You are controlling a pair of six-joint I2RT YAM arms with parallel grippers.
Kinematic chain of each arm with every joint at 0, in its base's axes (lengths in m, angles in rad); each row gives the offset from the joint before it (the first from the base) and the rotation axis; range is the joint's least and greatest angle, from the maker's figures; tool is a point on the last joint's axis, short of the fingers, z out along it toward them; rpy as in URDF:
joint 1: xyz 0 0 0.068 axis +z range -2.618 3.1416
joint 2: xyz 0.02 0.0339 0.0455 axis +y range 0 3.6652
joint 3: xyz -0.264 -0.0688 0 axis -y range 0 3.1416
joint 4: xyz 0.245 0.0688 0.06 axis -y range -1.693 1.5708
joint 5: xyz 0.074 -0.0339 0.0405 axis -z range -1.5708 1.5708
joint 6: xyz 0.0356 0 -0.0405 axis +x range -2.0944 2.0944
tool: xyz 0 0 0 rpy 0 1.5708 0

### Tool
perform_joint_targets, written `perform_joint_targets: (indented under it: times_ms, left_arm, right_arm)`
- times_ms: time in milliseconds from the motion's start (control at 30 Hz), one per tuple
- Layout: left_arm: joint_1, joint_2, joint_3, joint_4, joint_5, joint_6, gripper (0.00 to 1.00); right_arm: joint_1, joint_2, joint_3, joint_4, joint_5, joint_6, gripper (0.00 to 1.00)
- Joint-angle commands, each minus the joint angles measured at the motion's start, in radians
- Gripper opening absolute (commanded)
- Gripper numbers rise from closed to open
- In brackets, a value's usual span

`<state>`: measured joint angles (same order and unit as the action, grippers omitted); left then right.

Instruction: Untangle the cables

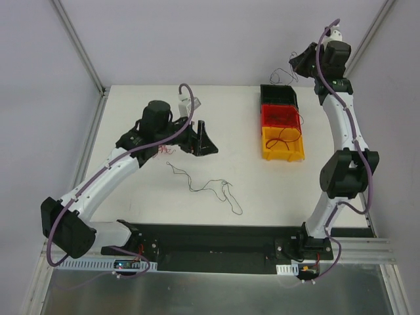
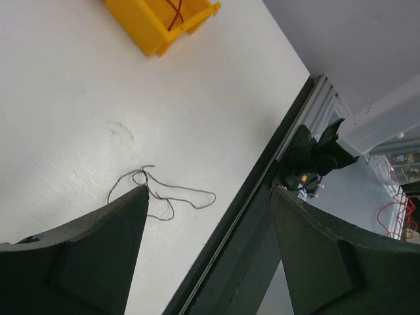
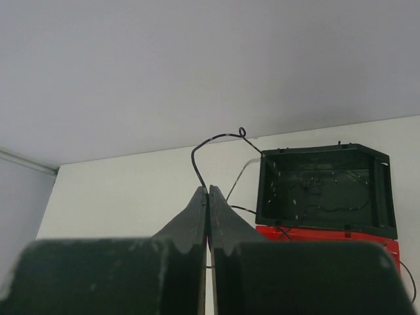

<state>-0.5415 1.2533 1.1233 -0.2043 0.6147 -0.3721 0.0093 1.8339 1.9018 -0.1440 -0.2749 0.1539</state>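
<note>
The left gripper (image 1: 197, 139) hovers over the left half of the white bench (image 1: 131, 111), its jaws spread wide with nothing between them. A scrap of thin red wire (image 1: 161, 152) shows just beside its wrist. Right of it, toward the near edge, 1 thin black curly wire (image 1: 205, 186) sprawls loose on the bench, apart from any other strand as far as I can tell. Further right, by the far right corner, 3 small plastic bins stand in a row, the black bin (image 1: 278, 95), red bin (image 1: 281, 117) and yellow bin (image 1: 282, 144), each with strands inside. Raised just past the black bin, the right gripper (image 3: 209, 191) is clamped tight on a second fine black wire strand (image 3: 216, 136). To drop it well, I judge the gripper should move over the black bin and lower until the dangling tail sits inside before letting go, so the springy wire cannot hook the rim
</note>
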Motion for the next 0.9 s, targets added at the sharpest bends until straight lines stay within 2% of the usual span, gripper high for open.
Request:
perform_joint_targets:
  times_ms: [0,333,467,667,867]
  left_arm:
    - [0.023,0.047,0.166,-0.102,0.052,0.064,0.74]
    - [0.089,0.155,0.452,-0.204,0.049,0.179,0.74]
    - [0.095,0.127,0.394,-0.211,-0.016,0.252,0.73]
    - [0.094,0.113,0.262,-0.205,-0.179,0.325,0.73]
    - [0.095,0.107,0.251,-0.201,-0.170,0.314,0.73]
  right_arm:
    - [-0.041,0.114,0.071,0.081,-0.009,0.041,0.00]
    - [-0.072,0.309,0.163,0.112,-0.021,0.061,0.00]
    - [-0.075,0.315,0.190,0.113,-0.038,0.085,0.00]
    - [-0.077,0.210,0.192,0.170,-0.092,0.162,0.00]
    - [-0.080,0.159,0.217,0.161,-0.086,0.176,0.00]
